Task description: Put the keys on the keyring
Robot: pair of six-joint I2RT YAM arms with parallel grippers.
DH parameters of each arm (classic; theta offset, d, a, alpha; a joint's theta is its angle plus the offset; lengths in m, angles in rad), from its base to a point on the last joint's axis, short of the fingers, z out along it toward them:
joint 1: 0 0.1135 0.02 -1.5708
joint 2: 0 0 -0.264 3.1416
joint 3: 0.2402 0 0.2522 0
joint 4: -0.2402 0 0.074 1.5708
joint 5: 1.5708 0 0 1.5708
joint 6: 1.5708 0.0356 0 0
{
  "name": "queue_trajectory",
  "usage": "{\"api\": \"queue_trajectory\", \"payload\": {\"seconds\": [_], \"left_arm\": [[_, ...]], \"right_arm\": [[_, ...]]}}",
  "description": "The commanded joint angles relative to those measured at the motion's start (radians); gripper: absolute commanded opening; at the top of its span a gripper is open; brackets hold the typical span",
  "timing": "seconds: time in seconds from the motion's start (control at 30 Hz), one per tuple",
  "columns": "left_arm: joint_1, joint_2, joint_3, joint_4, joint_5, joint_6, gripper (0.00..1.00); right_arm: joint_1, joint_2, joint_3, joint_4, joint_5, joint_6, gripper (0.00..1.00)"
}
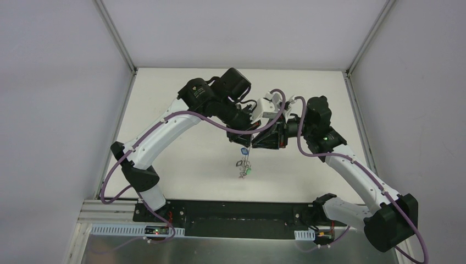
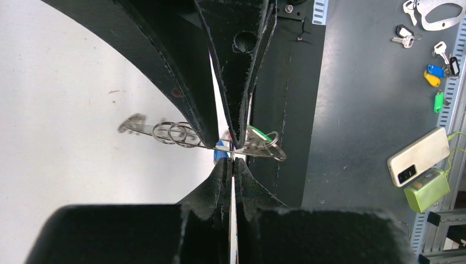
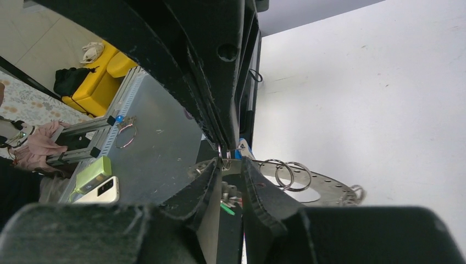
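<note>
The keyring (image 3: 329, 190) is held up in the air over the middle of the table (image 1: 181, 110), between the two arms. Its edge is pinched by the left gripper (image 2: 233, 155), which is set on the left. The right gripper (image 3: 225, 159) is set at the same edge on the right, with the rim between its fingers. Two small rings (image 2: 177, 133) are hung on the keyring beside the grippers. The keys (image 1: 245, 171) are hung below it. A metal sheet (image 1: 220, 250) is laid on the near side of the arm bases. On it, spare keys (image 2: 439, 69) are laid near a second keyring (image 2: 442, 14), and a phone (image 2: 419, 163) is laid just beside a box (image 2: 427, 191).
</note>
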Motion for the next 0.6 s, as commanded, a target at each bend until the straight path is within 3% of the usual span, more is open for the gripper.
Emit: {"api": "queue_trajectory", "payload": {"seconds": [0.0,0.57], "left_arm": [[-0.006,0.003,0.015,0.021,0.038,-0.009,0.00],[0.009,0.008,0.024,0.026,0.048,-0.013,0.00]], "right_arm": [[0.006,-0.008,0.025,0.064,-0.039,0.033,0.20],[0.014,0.004,0.000,0.119,-0.029,0.072,0.01]]}}
